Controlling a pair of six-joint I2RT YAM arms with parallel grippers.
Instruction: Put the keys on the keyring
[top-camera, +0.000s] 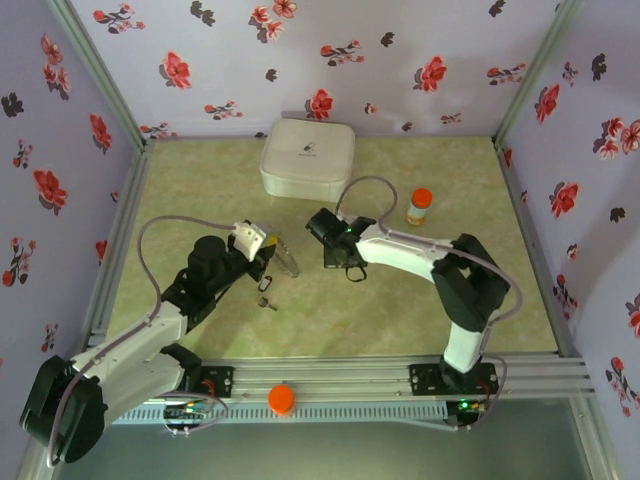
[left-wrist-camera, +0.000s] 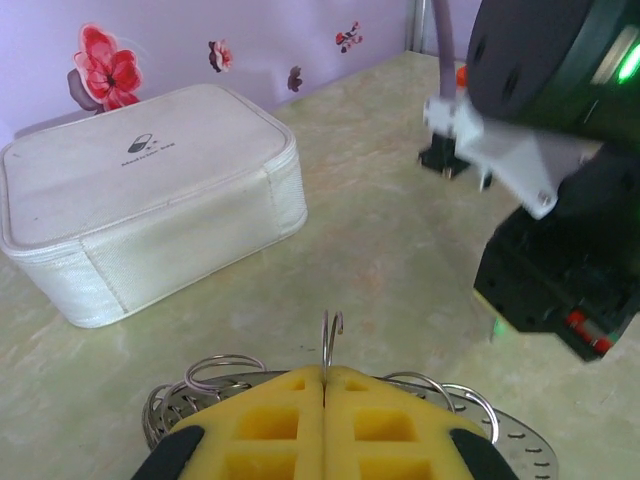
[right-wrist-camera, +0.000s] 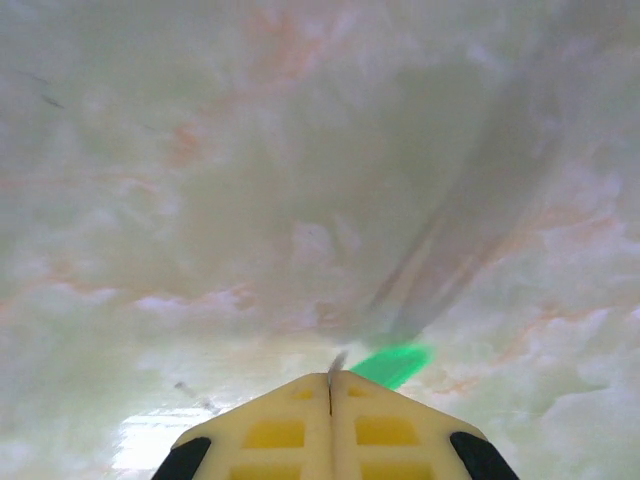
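1. One white rounded-square fabric case (top-camera: 306, 158), at twelve o'clock on the table.
2. One small orange-capped bottle (top-camera: 419, 207), at two o'clock.
3. One slim dark key with a black head (top-camera: 266, 298), at seven o'clock.
4. One silver flat keyring with a beaded edge (left-wrist-camera: 515, 428).
5. At least three thin wire loops (left-wrist-camera: 225, 366) on it.
6. Two grippers with yellow fingers: left gripper (left-wrist-camera: 325, 373), right gripper (right-wrist-camera: 330, 378).
7. One round orange knob (top-camera: 281, 399), at six o'clock.

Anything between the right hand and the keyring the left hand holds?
Nothing visible: bare table separates the right hand from the keyring. The white case sits farther back.
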